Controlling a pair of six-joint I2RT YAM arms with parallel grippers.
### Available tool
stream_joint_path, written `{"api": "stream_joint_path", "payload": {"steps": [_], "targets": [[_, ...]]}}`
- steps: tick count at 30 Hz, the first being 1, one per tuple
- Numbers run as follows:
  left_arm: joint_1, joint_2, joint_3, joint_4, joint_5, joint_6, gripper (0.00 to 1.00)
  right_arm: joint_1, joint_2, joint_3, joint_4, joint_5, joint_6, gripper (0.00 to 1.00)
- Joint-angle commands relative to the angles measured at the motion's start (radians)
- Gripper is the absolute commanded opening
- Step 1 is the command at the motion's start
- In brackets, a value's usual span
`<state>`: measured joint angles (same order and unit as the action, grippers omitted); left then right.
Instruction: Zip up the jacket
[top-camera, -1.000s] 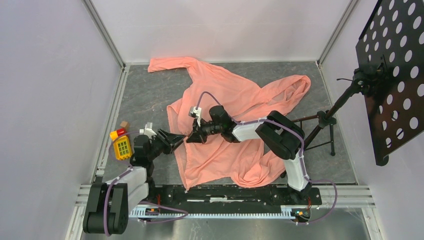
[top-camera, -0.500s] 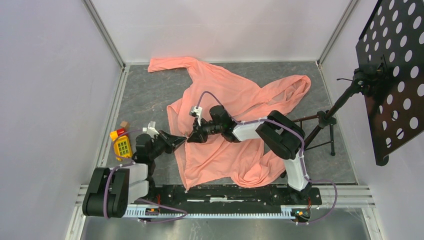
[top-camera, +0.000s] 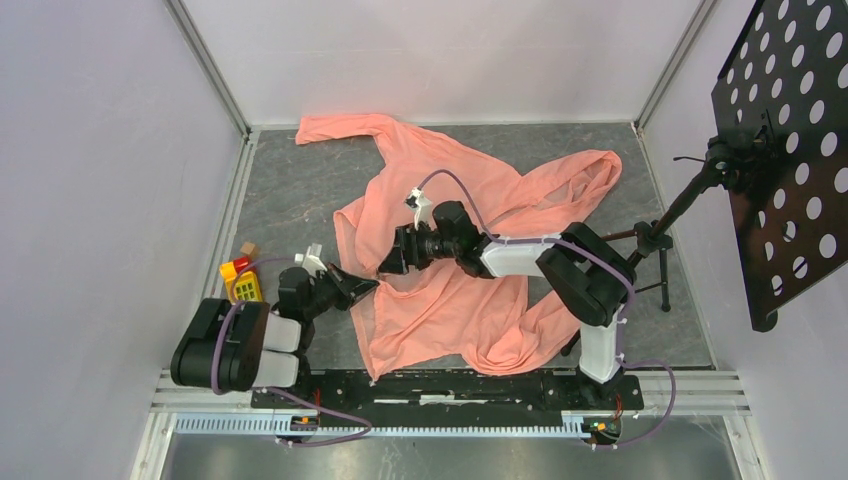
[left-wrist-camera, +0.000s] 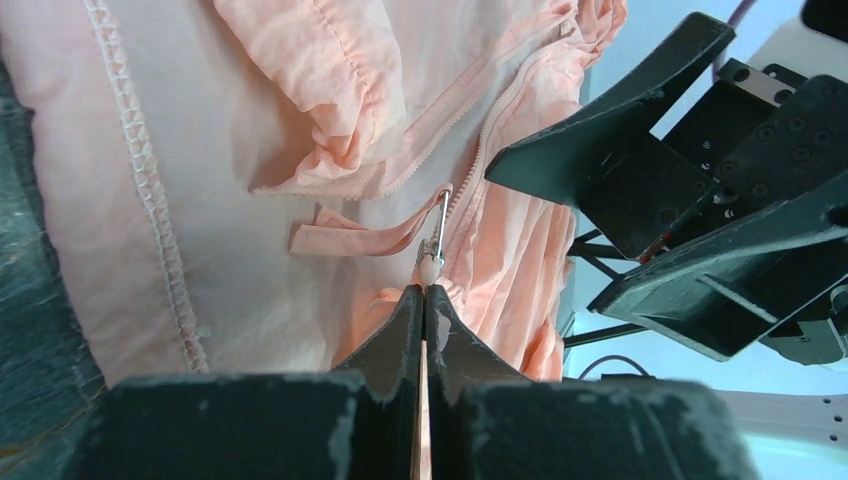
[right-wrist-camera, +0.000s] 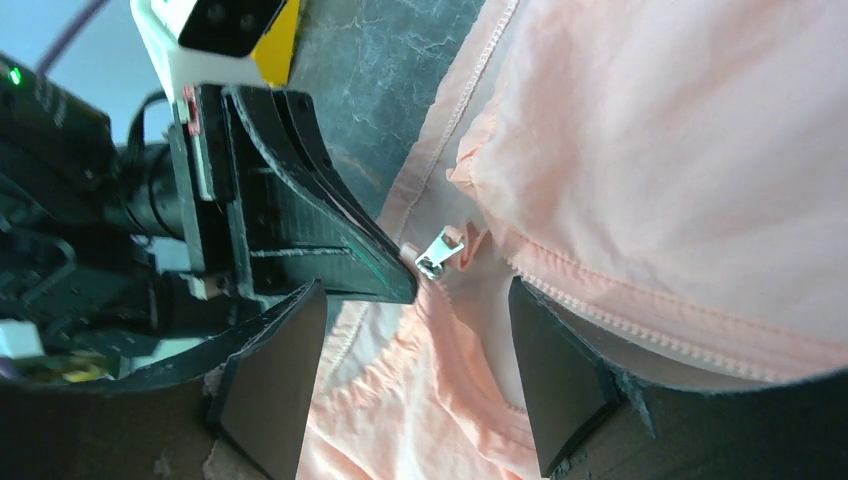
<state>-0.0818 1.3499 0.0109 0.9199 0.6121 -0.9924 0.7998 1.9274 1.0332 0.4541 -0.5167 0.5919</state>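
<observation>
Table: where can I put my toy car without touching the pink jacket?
Bare table shows far left, between the jacket and the side rail, and along the back wall. It is tighter by the black stand. The middle is crowded: the left end effector and right end effector are at the zipper pull; toy blocks sit at the left edge.

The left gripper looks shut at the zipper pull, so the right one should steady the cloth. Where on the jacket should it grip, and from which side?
Probably the zipper tape along the folded edge of the jacket, just past the zipper pull, with the open right gripper coming down from above, jaws astride it. That edge is a raised, stitched ridge, firmer than the loose cloth.
</observation>
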Motion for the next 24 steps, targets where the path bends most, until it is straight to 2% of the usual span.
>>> {"api": "stream_joint_path", "payload": {"steps": [1, 4, 8, 12, 15, 18, 20, 21, 24], "targets": [[-0.013, 0.056, -0.033, 0.152, 0.014, 0.037, 0.03, 0.009, 0.018, 0.005, 0.039, 0.075, 0.266, 0.74], [-0.013, 0.092, -0.048, 0.22, 0.03, 0.021, 0.03, 0.01, 0.067, 0.051, 0.038, 0.054, 0.277, 0.72], [-0.013, 0.121, -0.064, 0.281, 0.038, 0.004, 0.02, 0.011, 0.119, 0.095, 0.008, 0.05, 0.278, 0.65], [-0.013, 0.129, -0.066, 0.288, 0.04, 0.006, 0.02, 0.016, 0.134, 0.09, 0.048, 0.052, 0.288, 0.64], [-0.013, 0.142, -0.066, 0.305, 0.047, 0.003, 0.02, 0.021, 0.159, 0.143, 0.025, 0.052, 0.257, 0.57], [-0.013, 0.154, -0.064, 0.319, 0.057, -0.003, 0.02, 0.023, 0.167, 0.15, 0.087, 0.028, 0.282, 0.51], [-0.014, 0.16, -0.065, 0.323, 0.06, -0.006, 0.02, 0.029, 0.169, 0.151, 0.133, 0.011, 0.303, 0.43], [-0.013, 0.161, -0.067, 0.325, 0.061, -0.008, 0.02, 0.032, 0.172, 0.153, 0.154, -0.003, 0.32, 0.33], [-0.013, 0.161, -0.065, 0.324, 0.06, -0.011, 0.02, 0.039, 0.184, 0.156, 0.198, -0.023, 0.354, 0.1]]}}
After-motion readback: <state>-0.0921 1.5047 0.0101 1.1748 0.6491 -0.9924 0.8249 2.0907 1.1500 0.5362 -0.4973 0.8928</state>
